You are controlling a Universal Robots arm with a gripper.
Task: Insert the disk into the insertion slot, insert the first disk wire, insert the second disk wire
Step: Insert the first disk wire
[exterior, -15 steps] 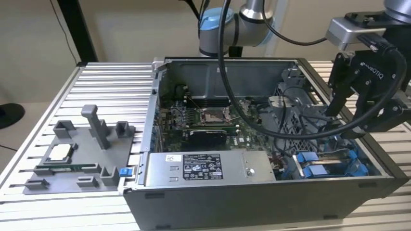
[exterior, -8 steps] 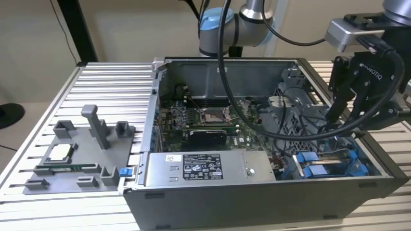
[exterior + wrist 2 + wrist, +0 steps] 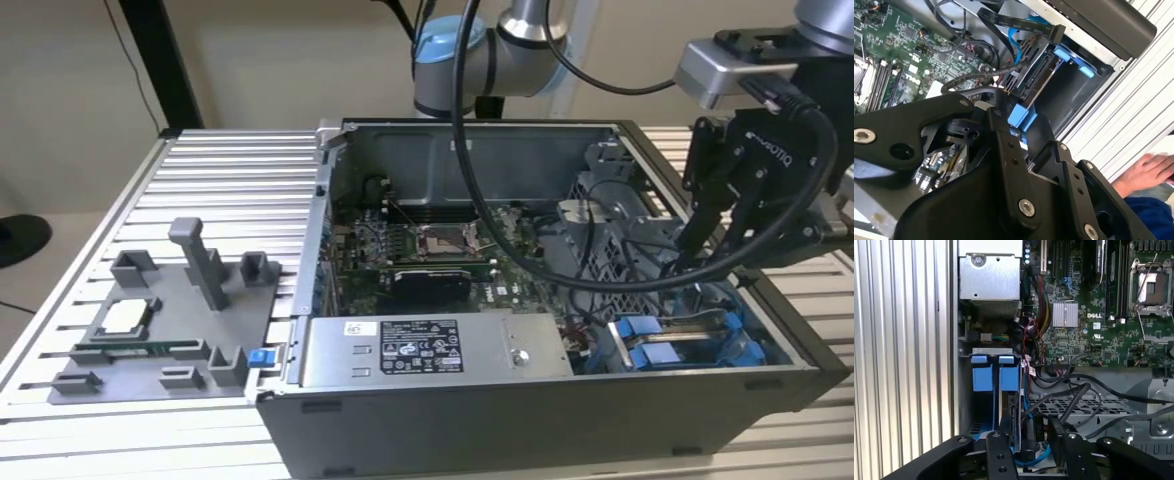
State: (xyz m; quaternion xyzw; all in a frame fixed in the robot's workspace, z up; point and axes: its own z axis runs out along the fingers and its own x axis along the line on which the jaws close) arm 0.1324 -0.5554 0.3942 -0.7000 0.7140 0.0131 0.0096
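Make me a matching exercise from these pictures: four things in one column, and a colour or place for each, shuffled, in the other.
Things:
1. motherboard
2. power-supply box
3. disk carrier
4. fixture plate

Colour or place:
A. bright blue
B. grey metal with a white label
C. on the slatted table, outside the case, at the exterior view's left
D. green

Pairs: 1-D, 2-B, 3-A, 4-C.
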